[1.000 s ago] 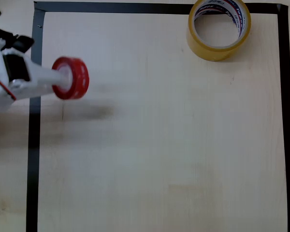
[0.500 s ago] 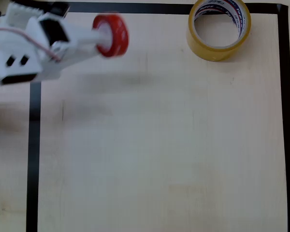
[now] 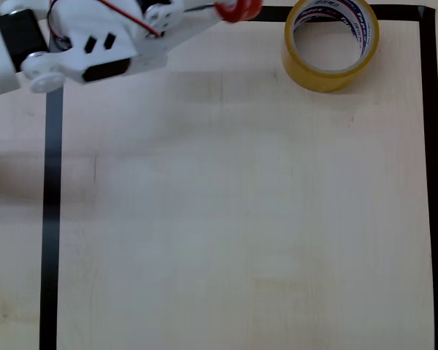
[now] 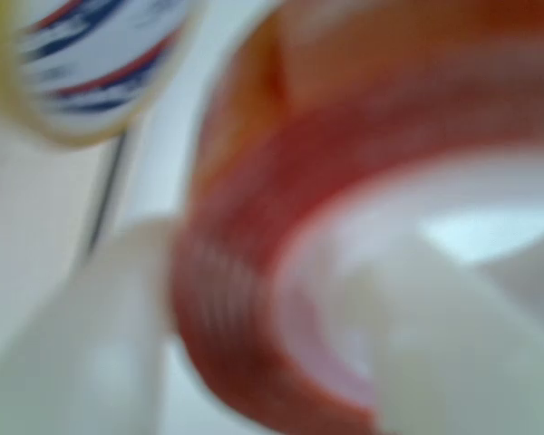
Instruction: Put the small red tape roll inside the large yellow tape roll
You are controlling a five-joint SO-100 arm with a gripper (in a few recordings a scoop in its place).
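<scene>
I count two tape rolls in all: one small red tape roll, seen at the top edge of the overhead view and up close in my wrist view, and one large yellow tape roll. One black tape border frames the one table. One gripper is mine.

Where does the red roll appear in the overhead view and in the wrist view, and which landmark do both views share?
Overhead view: the red roll sits at the top edge, just left of the yellow roll, at the gripper tip.
Wrist view: the red roll fills the centre and right, blurred, with white fingers on either side of its wall.
Shared landmark: the yellow roll, upper left in the wrist view.
</scene>
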